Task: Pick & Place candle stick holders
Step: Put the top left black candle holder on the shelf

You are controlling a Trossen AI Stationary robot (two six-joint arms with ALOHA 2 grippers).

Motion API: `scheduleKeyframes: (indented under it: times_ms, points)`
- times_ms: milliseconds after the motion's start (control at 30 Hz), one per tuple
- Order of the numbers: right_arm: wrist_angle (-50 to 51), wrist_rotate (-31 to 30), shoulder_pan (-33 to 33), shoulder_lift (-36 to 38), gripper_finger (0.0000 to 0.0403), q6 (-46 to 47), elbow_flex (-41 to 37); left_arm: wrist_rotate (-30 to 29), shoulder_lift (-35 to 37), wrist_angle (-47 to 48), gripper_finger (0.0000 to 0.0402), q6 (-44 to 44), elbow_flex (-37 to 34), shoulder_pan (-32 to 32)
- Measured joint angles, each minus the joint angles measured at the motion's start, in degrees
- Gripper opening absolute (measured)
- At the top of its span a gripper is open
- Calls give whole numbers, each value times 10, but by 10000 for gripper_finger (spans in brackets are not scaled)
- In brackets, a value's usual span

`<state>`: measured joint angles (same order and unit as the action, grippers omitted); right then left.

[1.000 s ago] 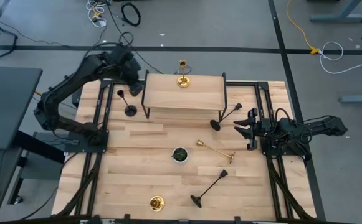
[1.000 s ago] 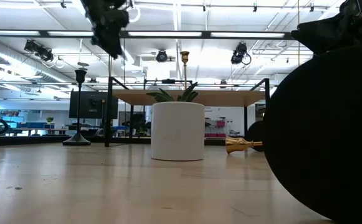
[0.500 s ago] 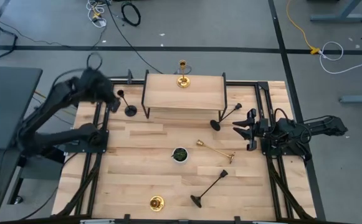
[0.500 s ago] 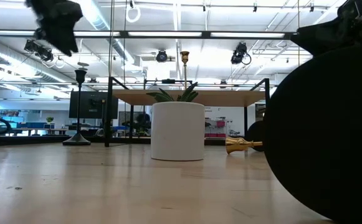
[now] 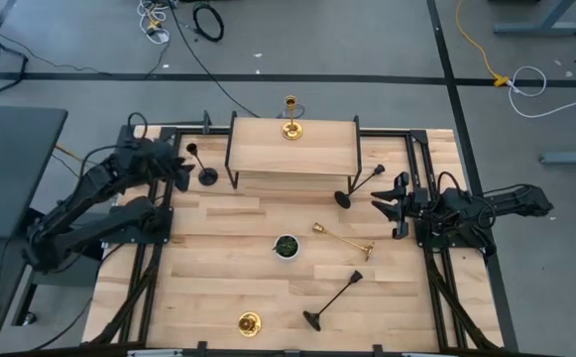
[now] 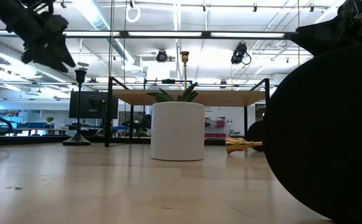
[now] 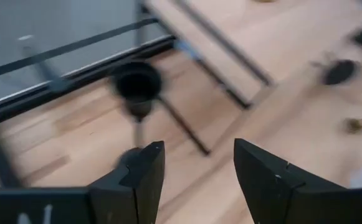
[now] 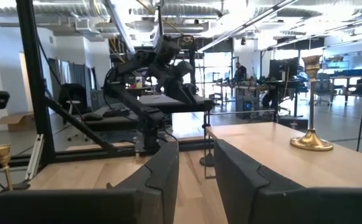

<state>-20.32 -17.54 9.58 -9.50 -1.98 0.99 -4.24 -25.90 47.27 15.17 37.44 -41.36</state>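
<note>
Even, bright light from overhead fills the scene; in the low view ceiling strip lights (image 6: pixel 100 15) glare white and a huge out-of-focus black mass (image 6: pixel 330 130) blocks the right side. The left wrist view is smeared with motion blur, softening the black candle holder (image 7: pixel 137 87) there. Shadows on the table (image 5: pixel 218 278) are faint and short.

A small white bowl (image 5: pixel 286 246) of dark green contents is set mid-table, before a raised wooden shelf (image 5: pixel 292 149) on dark legs
</note>
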Motion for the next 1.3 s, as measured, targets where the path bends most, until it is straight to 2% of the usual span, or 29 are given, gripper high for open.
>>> scheduleKeyframes:
  times_ms: [67, 167, 633, 800, 1200, 1300]
  points:
    - [0, 0, 0, 0, 103, 0, 0, -39, -3, -2, 193, 40, -7, 2]
    - [3, 0, 0, 0, 103, 0, 0, -48, -7, -16, 193, 66, -30, 9]
    - [7, 0, 0, 0, 103, -4, 0, -107, -15, -159, 193, 63, -133, 54]
    - [7, 0, 0, 0, 103, -4, 0, -147, -15, -195, 193, 63, -160, 64]
    - [7, 0, 0, 0, 103, -4, 0, -161, -15, -331, 191, 60, -241, 66]
    - [6, 0, 0, 0, 103, -4, 0, -168, -15, -338, 181, 60, -247, 66]
